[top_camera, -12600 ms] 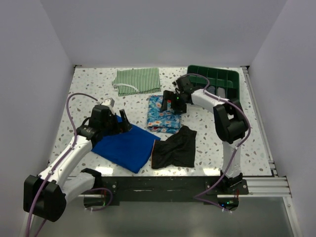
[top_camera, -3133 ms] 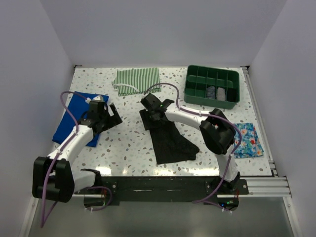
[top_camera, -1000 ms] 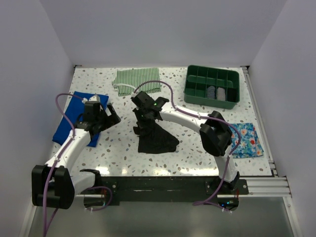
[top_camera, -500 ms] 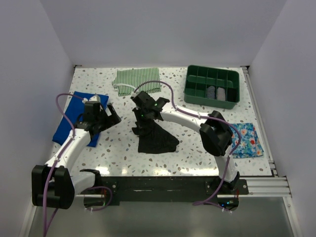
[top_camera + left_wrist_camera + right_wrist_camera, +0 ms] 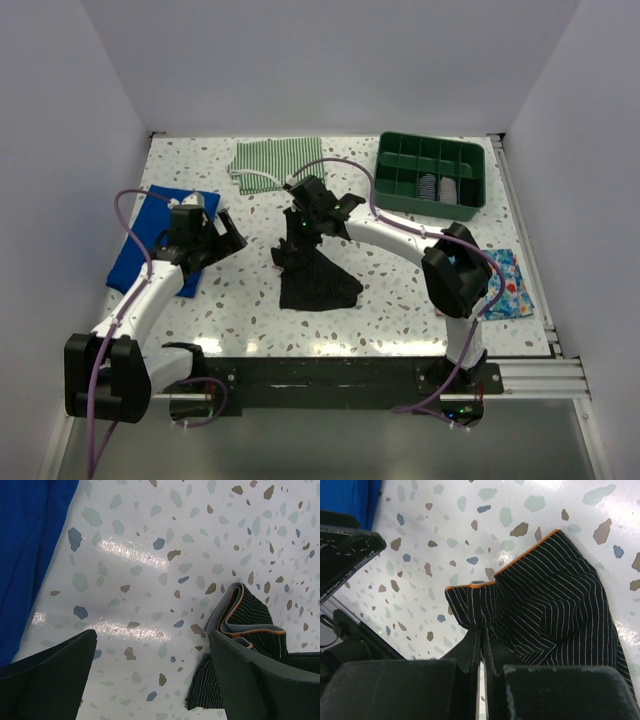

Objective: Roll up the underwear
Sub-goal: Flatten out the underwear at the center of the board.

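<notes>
From above, the underwear (image 5: 318, 280) lies near the middle of the counter (image 5: 400, 270), a little toward its near edge. It is a bunched dark heap, not a flat sheet and not a roll. Its narrow gathered end points to the far edge and its wider end spreads toward the near edge, so the long axis runs roughly far to near. The right claw (image 5: 304, 230) sits on that narrow end, while the left claw (image 5: 216, 236) hovers apart from it near the blue cloth (image 5: 135, 255) by the left edge. In the left wrist view, the left claw (image 5: 152, 635) stands wide apart, holding nothing over bare counter. A folded lip of the underwear (image 5: 250, 625), trimmed in orange, shows just beyond its right finger. In the right wrist view, the right claw (image 5: 481, 672) is pressed together on a pleat of the underwear (image 5: 550, 610), taken at the orange-edged band, with the pinstriped cloth fanning away from the pinch. By my reading the task is barely begun: the garment is gripped, but flattening, folding and the whole roll remain.
</notes>
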{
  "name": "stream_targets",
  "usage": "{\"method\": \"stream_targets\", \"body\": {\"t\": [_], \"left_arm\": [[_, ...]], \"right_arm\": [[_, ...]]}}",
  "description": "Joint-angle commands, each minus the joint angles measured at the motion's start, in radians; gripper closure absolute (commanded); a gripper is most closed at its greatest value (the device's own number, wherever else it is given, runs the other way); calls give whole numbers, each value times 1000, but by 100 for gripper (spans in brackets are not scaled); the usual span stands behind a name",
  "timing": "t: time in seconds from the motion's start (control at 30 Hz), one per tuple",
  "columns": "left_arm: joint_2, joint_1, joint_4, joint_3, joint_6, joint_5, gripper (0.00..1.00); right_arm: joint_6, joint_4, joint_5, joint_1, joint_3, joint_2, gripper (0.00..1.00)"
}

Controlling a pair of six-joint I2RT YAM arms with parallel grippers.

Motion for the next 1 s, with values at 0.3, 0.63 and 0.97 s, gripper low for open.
{"method": "stream_targets", "body": {"t": [0.3,0.63,0.97], "left_arm": [[-10,8,13,10,25,48,0],[6,8,25,5,28,76,0],[-5,8,24,10,40,77,0]], "right_arm": [[45,70,-135,-35,-35,-30,90],[28,58,-118,-33,-18,-4,100],[-70,-18,52,-35,-4,-234,100]]}}
